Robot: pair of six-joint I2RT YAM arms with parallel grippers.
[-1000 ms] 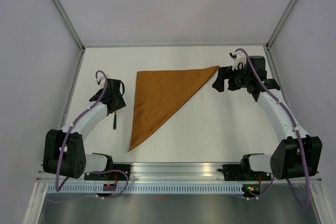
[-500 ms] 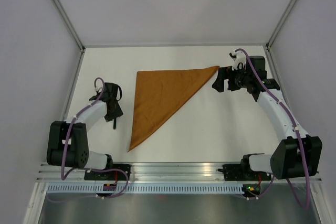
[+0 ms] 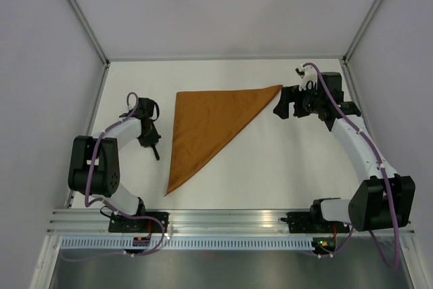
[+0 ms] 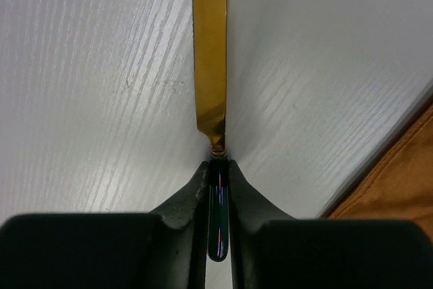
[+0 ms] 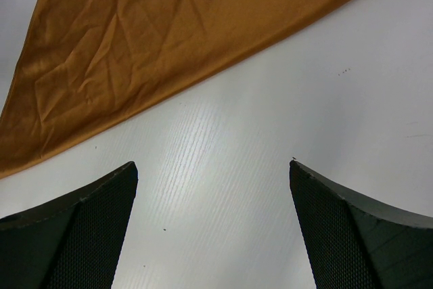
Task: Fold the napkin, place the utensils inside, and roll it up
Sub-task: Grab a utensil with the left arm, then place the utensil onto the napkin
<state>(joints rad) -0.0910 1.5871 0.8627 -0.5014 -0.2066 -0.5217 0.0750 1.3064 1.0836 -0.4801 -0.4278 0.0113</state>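
One fold looks done: the rust-orange cloth napkin (image 3: 203, 123) lies as a flat triangle on the white table (image 3: 270, 160). My left pincer (image 4: 217, 167) clamps the glossy dark handle of a slender gold-bladed utensil (image 4: 210, 65) near the napkin's left edge; my right pincer (image 5: 213, 167) gapes empty by its right corner. Next, I judge: carry the utensil onto the cloth. Only the left wrist view shows gold; overhead it's a dark sliver.
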